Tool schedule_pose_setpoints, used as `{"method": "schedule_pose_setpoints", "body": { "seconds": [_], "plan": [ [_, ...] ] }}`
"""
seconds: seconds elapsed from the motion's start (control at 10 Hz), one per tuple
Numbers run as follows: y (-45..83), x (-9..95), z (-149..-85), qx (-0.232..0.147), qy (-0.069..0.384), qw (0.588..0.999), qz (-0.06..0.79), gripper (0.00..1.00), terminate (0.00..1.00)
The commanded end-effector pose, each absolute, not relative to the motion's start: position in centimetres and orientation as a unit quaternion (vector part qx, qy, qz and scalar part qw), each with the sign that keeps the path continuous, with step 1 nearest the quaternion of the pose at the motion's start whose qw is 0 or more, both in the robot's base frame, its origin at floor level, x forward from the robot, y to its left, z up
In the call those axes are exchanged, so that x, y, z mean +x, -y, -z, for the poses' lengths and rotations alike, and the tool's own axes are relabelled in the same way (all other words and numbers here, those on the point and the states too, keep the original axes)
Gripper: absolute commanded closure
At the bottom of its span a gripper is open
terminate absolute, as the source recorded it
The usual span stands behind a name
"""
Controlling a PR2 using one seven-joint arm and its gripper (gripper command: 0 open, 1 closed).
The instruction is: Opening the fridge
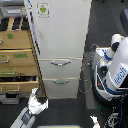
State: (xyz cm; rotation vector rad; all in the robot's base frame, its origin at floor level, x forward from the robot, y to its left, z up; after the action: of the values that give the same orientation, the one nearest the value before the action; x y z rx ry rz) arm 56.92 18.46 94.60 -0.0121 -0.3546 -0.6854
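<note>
The fridge [60,35] is a tall white unit in the middle of the exterior view. Its large upper door carries a small green-logo sticker [43,9] and looks closed. Below it are two drawers with curved silver handles, the upper handle [60,63] and the lower handle [61,81]. My gripper [37,96] comes up from the bottom left on a white arm. It sits low, near the fridge's lower left corner and in front of the cabinet. The picture is too coarse to show how its jaws stand, and I see nothing in them.
A tan wooden drawer cabinet [17,55] with green labels stands against the fridge on the exterior view's left, with some drawers pulled out. Another robot's white and blue body [116,70] and cables are on the right. A second white part [94,120] shows at the bottom edge.
</note>
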Motion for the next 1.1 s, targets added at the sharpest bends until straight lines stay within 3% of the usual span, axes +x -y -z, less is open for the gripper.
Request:
{"method": "schedule_pose_setpoints", "body": {
  "seconds": [0.1, 0.5, 1.1],
  "plan": [
    [-19.0, 69.1, -103.1, 0.014, 0.161, 0.939, 0.304, 0.0, 0.0],
    [-18.4, 75.0, -107.5, -0.004, 0.158, 0.942, 0.294, 0.0, 0.0],
    [-22.6, 84.8, -109.1, -0.025, 0.133, 0.976, 0.17, 0.0, 0.0]
  ]
}}
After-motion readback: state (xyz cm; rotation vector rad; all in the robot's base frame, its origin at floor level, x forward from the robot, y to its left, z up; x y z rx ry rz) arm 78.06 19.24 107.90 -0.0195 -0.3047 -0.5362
